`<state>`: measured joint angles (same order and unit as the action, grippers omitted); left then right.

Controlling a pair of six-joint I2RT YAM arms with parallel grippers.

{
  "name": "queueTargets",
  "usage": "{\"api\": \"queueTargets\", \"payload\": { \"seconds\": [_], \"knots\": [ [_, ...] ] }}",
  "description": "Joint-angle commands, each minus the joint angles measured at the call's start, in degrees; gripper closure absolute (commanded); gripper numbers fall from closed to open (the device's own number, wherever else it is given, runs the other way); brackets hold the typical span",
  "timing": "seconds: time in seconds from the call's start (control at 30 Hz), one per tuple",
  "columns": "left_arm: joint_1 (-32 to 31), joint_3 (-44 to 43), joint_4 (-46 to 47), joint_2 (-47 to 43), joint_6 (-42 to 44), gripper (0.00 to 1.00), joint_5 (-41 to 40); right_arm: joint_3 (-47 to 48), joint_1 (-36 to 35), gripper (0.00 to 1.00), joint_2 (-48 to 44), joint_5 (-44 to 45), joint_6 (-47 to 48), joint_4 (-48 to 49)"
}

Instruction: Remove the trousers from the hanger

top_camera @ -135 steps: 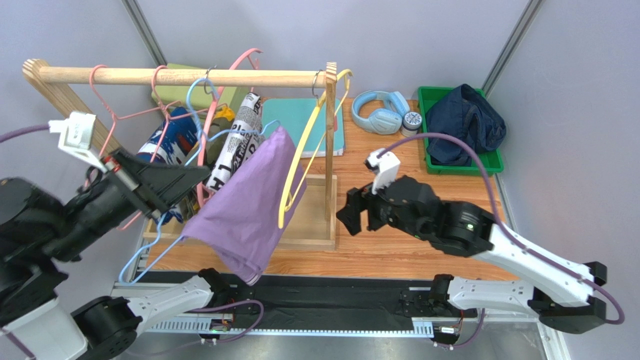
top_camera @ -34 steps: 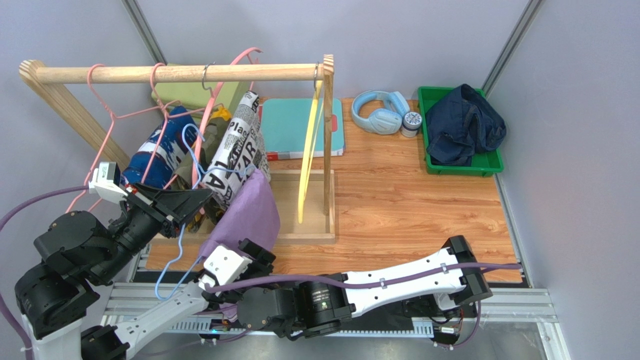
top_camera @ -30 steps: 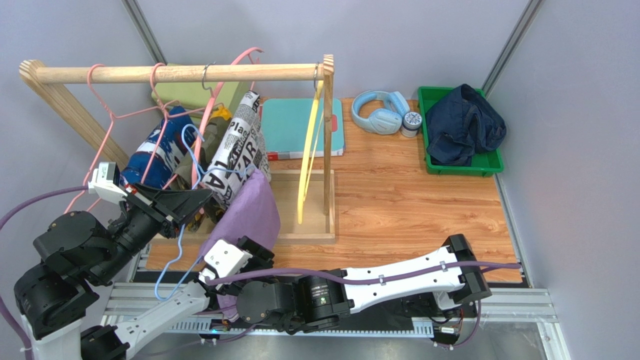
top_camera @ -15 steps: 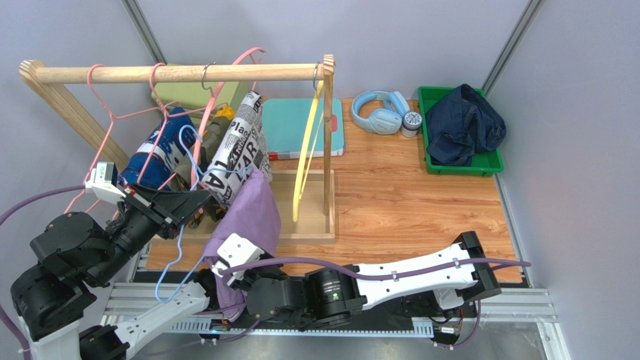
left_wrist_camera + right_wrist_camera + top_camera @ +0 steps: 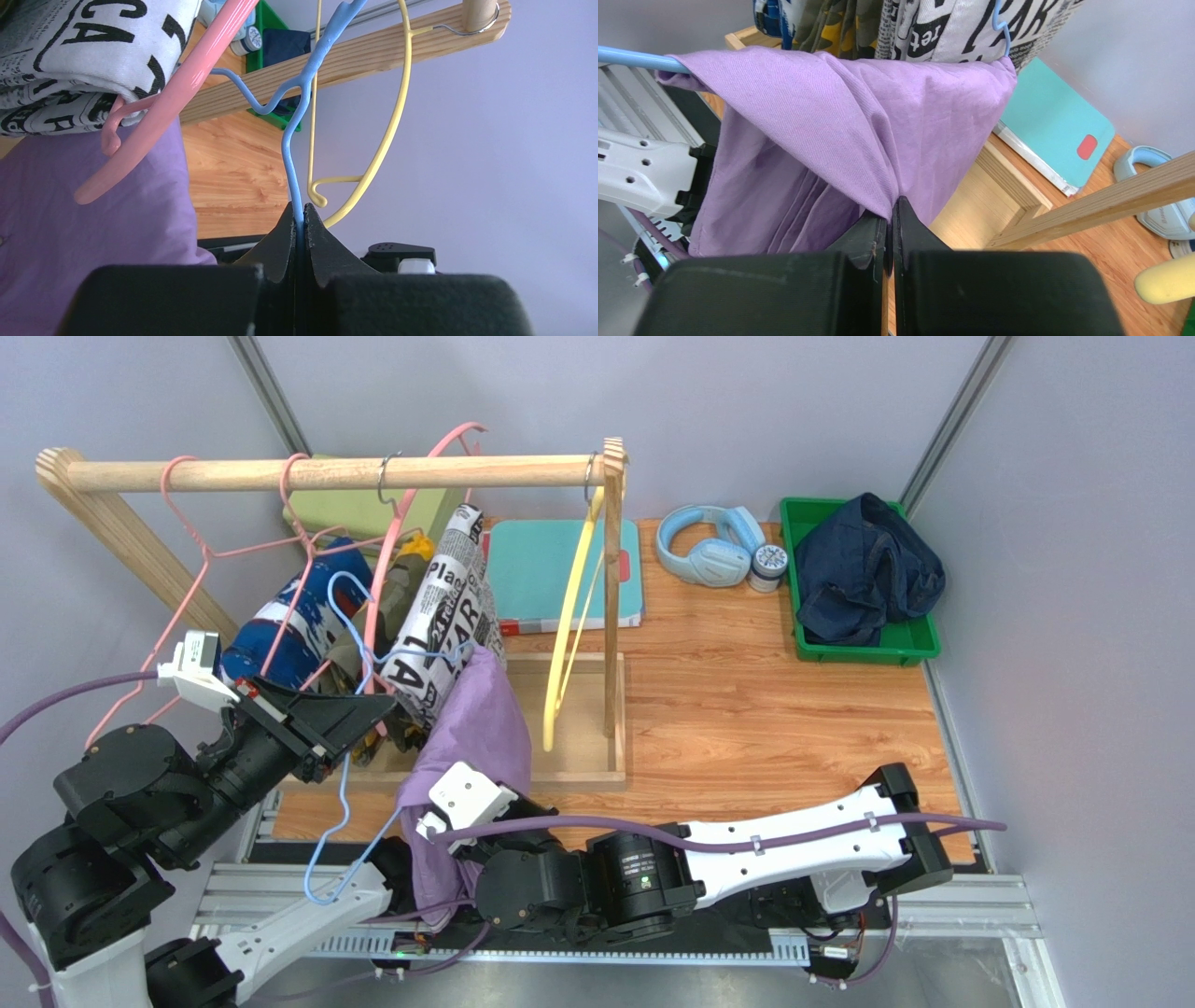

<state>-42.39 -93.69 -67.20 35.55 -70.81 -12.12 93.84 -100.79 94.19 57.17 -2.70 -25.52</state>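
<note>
Purple trousers [image 5: 474,735] hang folded over the bar of a blue wire hanger [image 5: 341,819], which is off the rail and tilted down toward the near edge. My left gripper [image 5: 379,709] is shut on the blue hanger's sloping shoulder, just below its neck. In the right wrist view, my right gripper [image 5: 891,204] is shut on a fold of the trousers [image 5: 829,119] below the hanger bar [image 5: 633,57]. From above, the cloth's lower end hides the right fingertips.
The wooden rail [image 5: 337,473] still carries pink hangers with a black-and-white printed garment [image 5: 446,609] and a blue one [image 5: 302,623], plus a bare yellow hanger [image 5: 572,616]. Behind are a teal book [image 5: 540,567], headphones [image 5: 709,546] and a green tray [image 5: 919,641] holding dark cloth.
The right arm swung from mid-table to the near edge and closed on the trousers' lower part, then shifted right. The left arm lowered the blue hanger off the rail. The yellow hanger sways.
</note>
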Motion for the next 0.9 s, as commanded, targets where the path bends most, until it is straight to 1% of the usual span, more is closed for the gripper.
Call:
{"api": "queueTargets", "payload": {
  "seconds": [0.0, 0.03, 0.1, 0.17, 0.23, 0.37, 0.43, 0.47, 0.53, 0.6, 0.63, 0.83, 0.87],
  "knots": [
    [-0.24, -2.90, 5.67, 0.48, 2.34, 1.00, -0.01, -0.14, 0.51, 1.00, -1.64, 3.57, 0.24, -2.00],
    [-0.24, -2.90, 6.02, 0.40, 2.43, 1.00, 0.08, -0.50, 0.51, 1.00, -2.08, 1.91, -0.54, -0.25],
    [-0.24, -2.99, 6.64, 0.66, 2.34, 1.00, 0.43, -0.77, 0.51, 0.93, -1.91, 0.23, -1.51, 1.51],
    [-0.15, -3.08, 7.17, 0.92, 2.08, 1.00, 0.69, 0.19, 0.51, 0.91, -0.51, -1.62, -2.22, 3.28],
    [-0.15, -3.17, 7.52, 1.10, 1.73, 1.00, 1.13, 2.64, 0.51, 0.89, 1.68, -1.18, -3.97, 3.46],
    [-0.24, -3.25, 8.22, 1.45, 0.76, 1.00, 1.83, 5.47, 0.51, 0.81, 4.33, -0.56, -7.05, 3.98],
    [-0.15, -3.25, 8.57, 1.71, 0.23, 1.00, 2.27, 5.65, 0.51, 0.78, 5.29, 0.05, -7.41, 5.47],
    [-0.15, -3.25, 8.66, 1.72, -0.03, 1.00, 2.54, 5.91, 0.51, 0.74, 5.65, 0.22, -7.41, 5.83],
    [-0.15, -3.34, 9.01, 1.80, -0.38, 1.00, 2.63, 6.35, 0.51, 0.69, 6.18, 0.31, -7.58, 6.18],
    [-0.15, -3.43, 9.19, 1.80, -0.39, 1.00, 2.54, 6.27, 0.60, 0.66, 6.00, -0.99, -8.37, 6.27],
    [-0.15, -3.43, 9.28, 1.89, -0.30, 1.00, 2.63, 6.09, 0.51, 0.62, 5.65, -1.44, -8.46, 6.62],
    [-0.15, -3.25, 9.72, 1.98, -0.65, 1.00, 2.89, 6.18, 0.68, 0.51, 6.44, -2.24, -9.34, 7.15],
    [-0.15, -3.25, 9.72, 2.07, -0.74, 1.00, 2.98, 6.26, 0.77, 0.50, 6.62, -2.15, -9.52, 7.41]
  ]
}}
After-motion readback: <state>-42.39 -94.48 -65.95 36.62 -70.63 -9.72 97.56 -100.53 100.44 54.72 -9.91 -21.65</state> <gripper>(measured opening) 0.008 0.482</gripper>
